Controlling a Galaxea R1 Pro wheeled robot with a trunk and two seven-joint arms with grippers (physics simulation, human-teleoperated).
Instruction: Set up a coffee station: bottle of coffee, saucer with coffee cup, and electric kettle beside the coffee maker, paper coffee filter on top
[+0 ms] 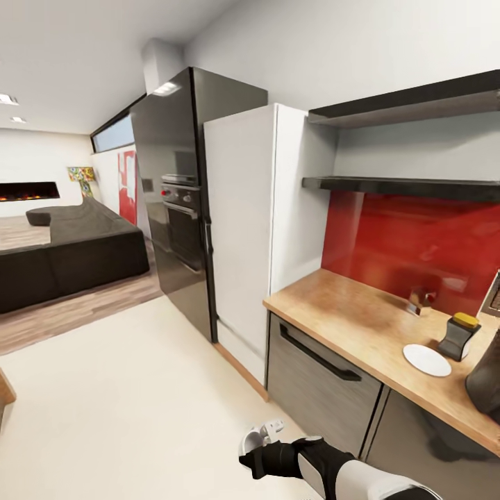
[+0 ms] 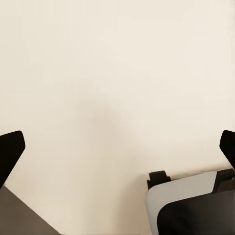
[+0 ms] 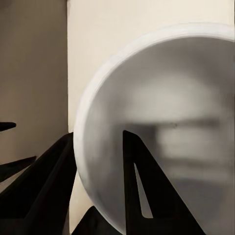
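The robot stands on the pale kitchen floor (image 1: 125, 389) beside the wooden bench (image 1: 354, 319), which runs along a red backsplash (image 1: 410, 243) under two dark shelves (image 1: 410, 186).

In the right wrist view the right gripper (image 3: 98, 134) has its jaws clamped on the rim of a white coffee cup (image 3: 161, 98): one finger (image 3: 147, 196) lies inside the grey hollow, the other outside the wall. In the head view that gripper (image 1: 262, 436) sits low over the floor, in front of the bench's drawer front (image 1: 316, 378) and well apart from the things on the bench top.

On the bench a white saucer (image 1: 426, 360) lies flat, with a dark bottle with a yellow cap (image 1: 458, 337) just beside it on the wall side. A bulky dark object (image 1: 486, 380) is cut off by the picture's edge, too little of it to identify.

The left gripper (image 2: 117, 147) has its jaws wide apart, holding nothing, pointed at the bare floor.

A white cabinet (image 1: 239, 229) and a black oven column (image 1: 173, 201) stand past the bench's end, and a dark sofa (image 1: 69, 250) lies farther off.
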